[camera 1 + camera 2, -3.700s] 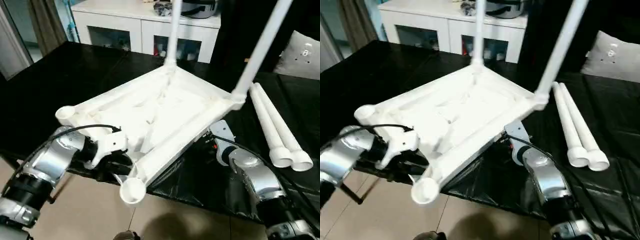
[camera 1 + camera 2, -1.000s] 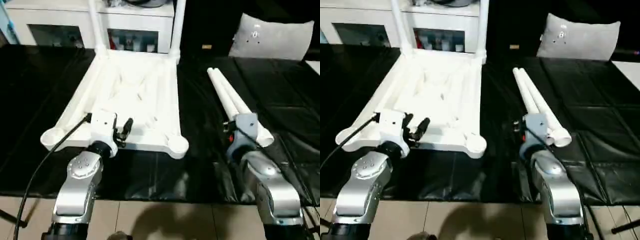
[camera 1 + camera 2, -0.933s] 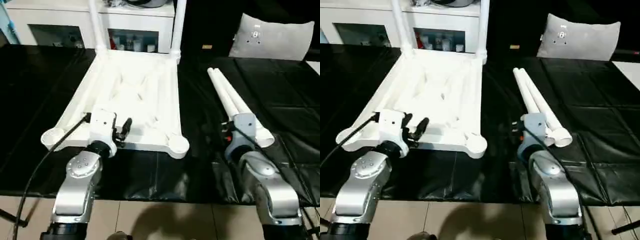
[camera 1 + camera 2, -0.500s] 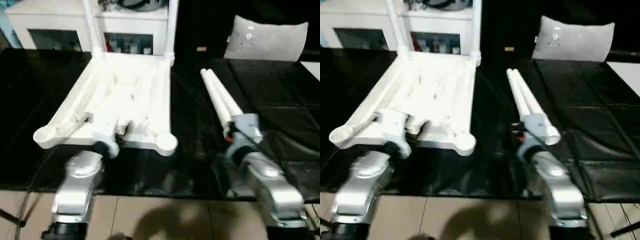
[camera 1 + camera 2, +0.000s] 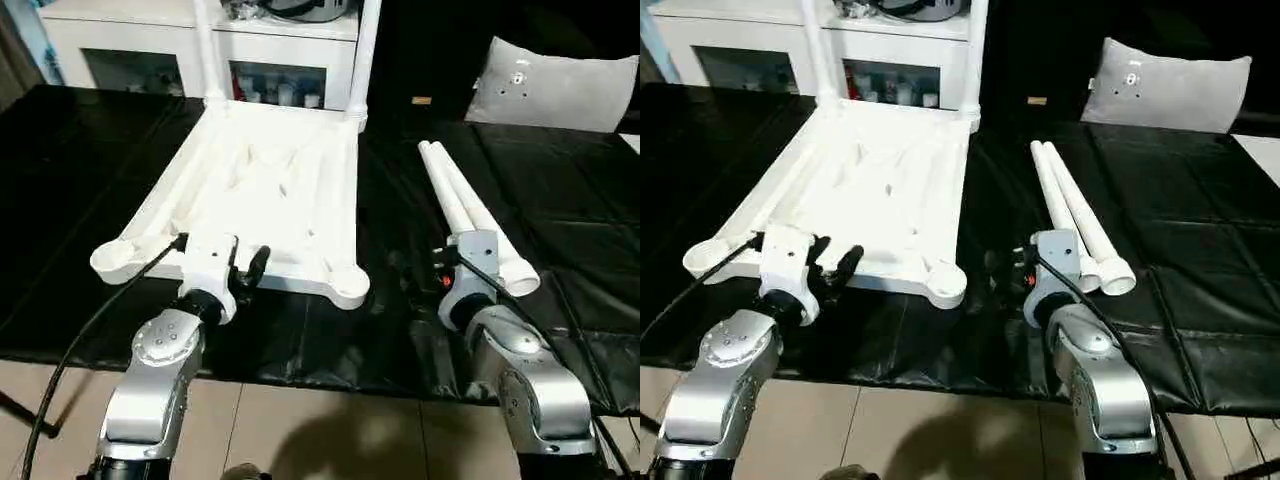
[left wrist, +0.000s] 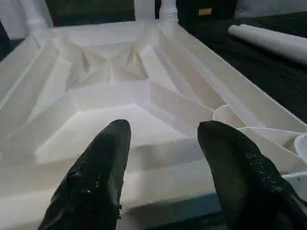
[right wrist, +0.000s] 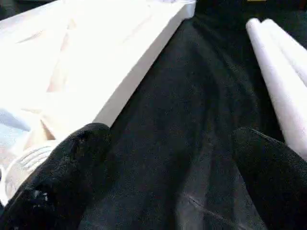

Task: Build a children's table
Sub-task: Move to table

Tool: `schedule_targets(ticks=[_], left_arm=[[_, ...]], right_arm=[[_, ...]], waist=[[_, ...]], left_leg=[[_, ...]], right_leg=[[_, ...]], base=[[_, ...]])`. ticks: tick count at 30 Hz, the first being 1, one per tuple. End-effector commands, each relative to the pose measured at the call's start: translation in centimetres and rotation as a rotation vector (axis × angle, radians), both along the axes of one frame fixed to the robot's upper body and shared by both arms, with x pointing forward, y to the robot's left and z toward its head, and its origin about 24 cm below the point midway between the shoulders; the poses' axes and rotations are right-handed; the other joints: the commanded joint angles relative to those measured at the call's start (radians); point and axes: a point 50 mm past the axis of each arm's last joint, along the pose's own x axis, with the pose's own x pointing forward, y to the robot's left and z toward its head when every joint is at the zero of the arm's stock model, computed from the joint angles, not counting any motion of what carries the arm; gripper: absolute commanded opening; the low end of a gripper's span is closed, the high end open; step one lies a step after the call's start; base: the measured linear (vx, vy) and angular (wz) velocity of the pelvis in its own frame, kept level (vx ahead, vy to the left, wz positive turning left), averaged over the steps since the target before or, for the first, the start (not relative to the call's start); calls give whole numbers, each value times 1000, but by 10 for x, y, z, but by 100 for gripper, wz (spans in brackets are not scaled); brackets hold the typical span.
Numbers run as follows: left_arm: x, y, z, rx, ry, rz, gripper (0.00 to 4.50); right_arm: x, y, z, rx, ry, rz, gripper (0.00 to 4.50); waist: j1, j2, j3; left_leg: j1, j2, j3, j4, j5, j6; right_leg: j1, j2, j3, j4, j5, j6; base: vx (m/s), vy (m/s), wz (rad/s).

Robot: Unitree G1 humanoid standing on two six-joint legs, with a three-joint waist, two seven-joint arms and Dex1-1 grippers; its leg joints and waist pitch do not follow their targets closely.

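Meanwhile the left gripper (image 6: 163, 158) hovered agape over the tabletop (image 5: 265, 190); the right gripper (image 7: 168, 167), likewise agape, had two loose legs (image 5: 1075, 220) at two o'clock.

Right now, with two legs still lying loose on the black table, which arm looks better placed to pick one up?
Probably the right. Its right gripper is open over the black table, just beside the two loose legs. The left gripper hovers open at the tabletop, further from them.
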Motion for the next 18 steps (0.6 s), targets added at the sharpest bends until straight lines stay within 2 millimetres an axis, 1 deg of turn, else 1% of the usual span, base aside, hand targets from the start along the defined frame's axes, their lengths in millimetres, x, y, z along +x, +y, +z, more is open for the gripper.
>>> schedule_targets(ticks=[1, 2, 3, 4, 5, 6, 7, 8, 9, 10, 11, 12, 13, 14, 15, 16, 17, 18], left_arm=[[-1, -4, 0, -4, -3, -7, 283], [-3, -4, -1, -12, 3, -1, 283], [-4, -4, -1, -13, 7, 3, 283], [-5, -4, -2, -14, 12, 8, 283], [-6, -2, -3, -16, 18, 20, 283], [-6, 0, -4, -21, 28, 39, 283], [-6, 0, -4, -21, 29, 41, 283], [-6, 0, -5, -20, 29, 38, 283], [-5, -1, -3, -21, 20, 22, 283], [-5, -2, -2, -32, 15, 13, 283], [-5, -3, -1, -37, 14, 11, 283], [-5, -4, 0, -37, 6, 1, 283], [-5, -6, 1, -38, -3, -9, 283], [-4, -7, 2, -43, -10, -19, 283], [-5, -8, 2, -51, -12, -21, 283], [-5, -9, 2, -70, -12, -20, 283], [-5, -9, 2, -70, -12, -20, 283], [-5, -8, -1, -50, 1, 3, 283]], right_arm=[[-3, -1, 4, -33, -30, 26, 450], [-4, -1, 4, -32, -33, 26, 450], [-5, -3, 4, -43, -35, 18, 450], [-5, -5, 4, -67, -38, 4, 450], [-6, -6, 4, -54, -45, 13, 450], [-6, -7, 6, -21, -67, 23, 450], [-6, -7, 7, -15, -72, 21, 450], [-6, -9, 8, -19, -65, 9, 450], [-7, -11, 7, -55, -50, 16, 450], [-7, -12, 7, -52, -59, 18, 450], [-7, -12, 8, -46, -64, 15, 450], [-7, -11, 8, -27, -67, 25, 450], [-7, -10, 8, -19, -70, 28, 450], [-6, -10, 8, -18, -76, 17, 450], [-5, -10, 8, -20, -79, 8, 450], [-4, -11, 8, -24, -82, -9, 450], [-4, -11, 8, -24, -82, -9, 450], [-2, -9, 7, -32, -65, -24, 450]], waist=[[-28, 32, -60], [-33, 26, -56], [-34, 14, -51], [-43, -3, -57], [-21, -57, -67], [6, -64, -69], [21, -61, -55], [25, -67, -50], [27, -60, -47], [24, -36, -46], [24, -22, -45], [26, -8, -54], [18, 0, -55], [18, 0, -57], [12, 4, -51], [13, -1, -44], [14, -5, -39], [17, -16, -34]], left_leg=[[68, 248, -136, -165, -327, 19], [64, 256, -139, -176, -330, 55], [61, 248, -128, -184, -336, 114], [43, 177, -97, -149, -324, 180], [-19, -40, 22, 44, -252, 183], [-33, -62, 19, 113, -195, 165], [-55, -52, 1, 102, -60, 92], [-59, -55, -4, 88, -44, 69], [-43, -46, -15, 59, -66, 62], [-29, -26, -30, 27, -95, 78], [-16, -10, -37, 8, -105, 82], [-7, 12, -49, -16, -130, 83], [18, 55, -62, -37, -184, 87], [22, 73, -70, -47, -203, 92], [25, 98, -75, -67, -258, 92], [29, 91, -66, -67, -307, 70], [33, 74, -55, -60, -320, 56], [38, 40, -31, -47, -283, 43]], right_leg=[[-10, -74, 31, 38, -102, -38], [-14, -77, 36, 64, -119, -31], [-34, -83, 54, 91, -118, -49], [-16, -104, 82, 54, -62, -124], [19, -121, 117, -85, -78, -218], [40, -170, 136, -99, -167, -196], [33, -167, 137, -97, -354, 14], [35, -152, 133, -97, -420, 137], [30, -146, 142, -109, -527, 288], [32, -148, 129, -120, -534, 282], [32, -146, 115, -127, -526, 249], [26, -105, 85, -118, -481, 213], [24, -111, 67, -116, -420, 144], [29, -118, 64, -110, -374, 109], [32, -132, 59, -108, -346, 47], [31, -148, 64, -117, -394, 15], [27, -153, 64, -127, -451, 11], [30, -154, 56, -150, -589, 33]], base=[[0, 0, 0], [-1, -74, 5], [3, -132, 4], [3, -132, 4], [-8, -174, -3], [-24, -178, -10], [-24, -178, -10], [-36, -170, -9], [-42, -135, -6], [-42, -135, -6], [-44, -82, -8], [0, 0, 0], [0, 0, 0], [0, 0, 0], [0, 0, 0], [0, 0, 0], [0, 0, 0], [0, 0, 0]])
